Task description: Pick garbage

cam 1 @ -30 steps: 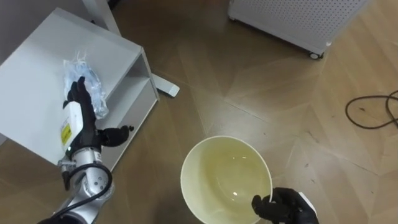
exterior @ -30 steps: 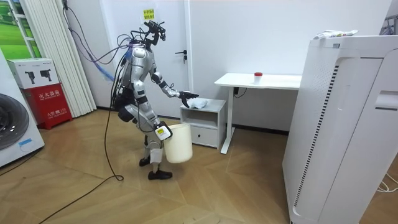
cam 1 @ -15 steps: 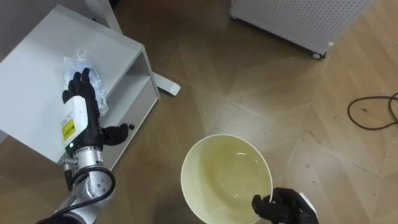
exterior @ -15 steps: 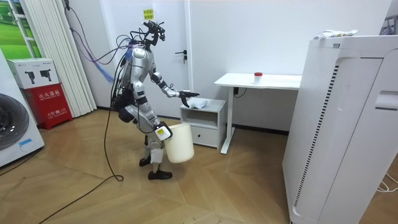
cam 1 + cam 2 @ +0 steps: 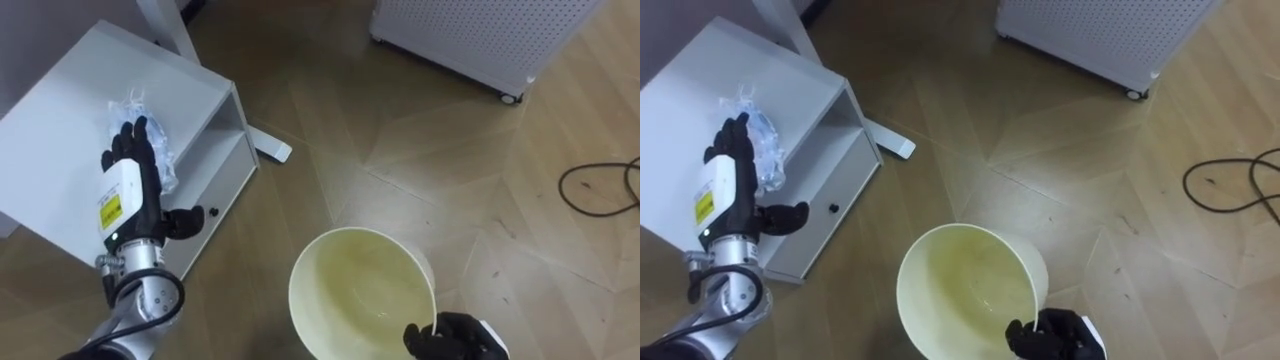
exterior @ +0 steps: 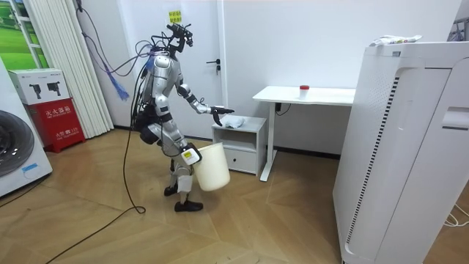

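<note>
A crumpled clear plastic bag (image 5: pixel 148 128) lies on top of a low white cabinet (image 5: pixel 60 150). My left hand (image 5: pixel 135 185) hovers over the cabinet with fingers straight, their tips reaching the bag's near edge. My right hand (image 5: pixel 455 340) is shut on the rim of a pale yellow bin (image 5: pixel 362 293), held low in front of me, and the bin's inside shows nothing in it. In the room view I stand before the cabinet (image 6: pixel 239 139) with the bin (image 6: pixel 211 167) at knee height and my left arm stretched to the bag (image 6: pixel 233 122).
The cabinet has an open shelf and a drawer with a small knob (image 5: pixel 212 211). A white desk leg and foot (image 5: pixel 266 143) stand beside it. A white perforated appliance on wheels (image 5: pixel 470 35) is at the back right. A dark cable (image 5: pixel 598 185) loops on the wooden floor.
The view has shifted a little upward. My left hand has stayed over the bag's near edge, and the bin has stayed in my right hand.
</note>
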### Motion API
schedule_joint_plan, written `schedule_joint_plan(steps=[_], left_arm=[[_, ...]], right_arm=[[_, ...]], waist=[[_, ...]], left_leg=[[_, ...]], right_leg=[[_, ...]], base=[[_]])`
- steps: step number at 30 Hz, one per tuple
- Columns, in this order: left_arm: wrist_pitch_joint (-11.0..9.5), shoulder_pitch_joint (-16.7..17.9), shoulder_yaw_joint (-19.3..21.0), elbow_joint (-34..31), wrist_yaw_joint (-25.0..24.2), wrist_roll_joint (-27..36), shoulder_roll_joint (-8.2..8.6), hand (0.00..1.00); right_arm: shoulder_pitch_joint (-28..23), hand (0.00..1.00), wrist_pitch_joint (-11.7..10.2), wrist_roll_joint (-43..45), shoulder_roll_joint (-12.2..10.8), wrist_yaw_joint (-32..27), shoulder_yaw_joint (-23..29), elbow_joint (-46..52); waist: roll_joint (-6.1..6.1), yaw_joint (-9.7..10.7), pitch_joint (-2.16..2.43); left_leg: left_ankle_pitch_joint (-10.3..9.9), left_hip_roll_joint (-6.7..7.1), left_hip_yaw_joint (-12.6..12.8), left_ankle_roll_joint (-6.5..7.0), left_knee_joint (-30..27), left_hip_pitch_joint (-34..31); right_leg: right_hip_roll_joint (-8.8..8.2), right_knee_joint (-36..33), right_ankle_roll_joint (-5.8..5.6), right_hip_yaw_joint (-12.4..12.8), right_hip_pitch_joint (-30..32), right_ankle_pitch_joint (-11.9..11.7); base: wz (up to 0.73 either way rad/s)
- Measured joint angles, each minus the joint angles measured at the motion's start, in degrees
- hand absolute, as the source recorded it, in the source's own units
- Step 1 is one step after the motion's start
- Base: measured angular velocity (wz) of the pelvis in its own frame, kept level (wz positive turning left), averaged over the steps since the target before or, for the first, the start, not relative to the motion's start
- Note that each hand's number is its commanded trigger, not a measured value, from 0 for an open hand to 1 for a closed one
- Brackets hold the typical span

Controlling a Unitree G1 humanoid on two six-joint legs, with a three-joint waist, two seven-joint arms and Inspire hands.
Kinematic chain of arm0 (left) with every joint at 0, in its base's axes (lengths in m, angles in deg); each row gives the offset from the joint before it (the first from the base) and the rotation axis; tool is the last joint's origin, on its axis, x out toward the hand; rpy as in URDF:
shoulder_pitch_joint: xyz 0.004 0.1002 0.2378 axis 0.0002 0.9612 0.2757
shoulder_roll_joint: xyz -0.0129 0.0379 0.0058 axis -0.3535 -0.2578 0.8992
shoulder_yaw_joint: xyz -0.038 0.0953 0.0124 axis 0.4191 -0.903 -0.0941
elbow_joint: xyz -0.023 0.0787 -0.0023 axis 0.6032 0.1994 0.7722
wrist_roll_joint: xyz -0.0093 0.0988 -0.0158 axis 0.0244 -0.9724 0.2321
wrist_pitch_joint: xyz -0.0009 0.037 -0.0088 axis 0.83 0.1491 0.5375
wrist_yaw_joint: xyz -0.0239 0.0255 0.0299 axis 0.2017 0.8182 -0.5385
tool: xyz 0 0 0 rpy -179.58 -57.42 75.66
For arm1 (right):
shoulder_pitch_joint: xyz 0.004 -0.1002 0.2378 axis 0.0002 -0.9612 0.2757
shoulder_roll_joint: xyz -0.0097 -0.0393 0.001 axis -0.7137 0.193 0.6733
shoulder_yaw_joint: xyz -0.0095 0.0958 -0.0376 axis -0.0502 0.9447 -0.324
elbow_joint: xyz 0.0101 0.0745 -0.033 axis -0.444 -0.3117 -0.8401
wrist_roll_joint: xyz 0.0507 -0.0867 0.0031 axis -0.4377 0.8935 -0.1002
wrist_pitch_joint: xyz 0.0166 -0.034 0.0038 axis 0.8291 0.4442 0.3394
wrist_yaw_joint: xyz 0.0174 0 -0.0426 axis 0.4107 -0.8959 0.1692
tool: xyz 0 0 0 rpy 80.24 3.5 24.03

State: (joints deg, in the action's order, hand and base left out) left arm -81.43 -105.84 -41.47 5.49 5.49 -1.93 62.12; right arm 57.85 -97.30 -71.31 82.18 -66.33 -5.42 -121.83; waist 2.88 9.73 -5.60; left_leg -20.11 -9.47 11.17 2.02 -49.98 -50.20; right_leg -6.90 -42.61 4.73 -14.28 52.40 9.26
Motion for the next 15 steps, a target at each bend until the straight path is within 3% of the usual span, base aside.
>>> schedule_joint_plan(steps=[7, 15], left_arm=[[2.6, -0.3, -0.1, 2.0, 0.0, 0.0, -2.60, 0.00], [4.9, -0.3, -0.1, 2.7, -1.5, 0.9, -3.98, 0.00]], right_arm=[[0.0, 1.00, 1.2, -2.0, 2.0, 0.7, 0.0, 2.5], [0.0, 1.00, 1.7, -2.5, 2.3, 0.6, -0.1, 3.2]], waist=[[0.37, 0.2, -0.21], [0.32, 0.6, -0.18]], left_leg=[[-0.2, -0.39, -0.4, 0.16, -1.3, -3.2], [-0.2, 0.25, -0.7, 0.22, -1.3, -3.8]], right_leg=[[0.01, -0.5, 0.10, -0.6, 2.6, -0.1], [-0.68, -1.2, 0.00, -0.9, 3.0, 0.5]], base=[[0.00], [0.05]])
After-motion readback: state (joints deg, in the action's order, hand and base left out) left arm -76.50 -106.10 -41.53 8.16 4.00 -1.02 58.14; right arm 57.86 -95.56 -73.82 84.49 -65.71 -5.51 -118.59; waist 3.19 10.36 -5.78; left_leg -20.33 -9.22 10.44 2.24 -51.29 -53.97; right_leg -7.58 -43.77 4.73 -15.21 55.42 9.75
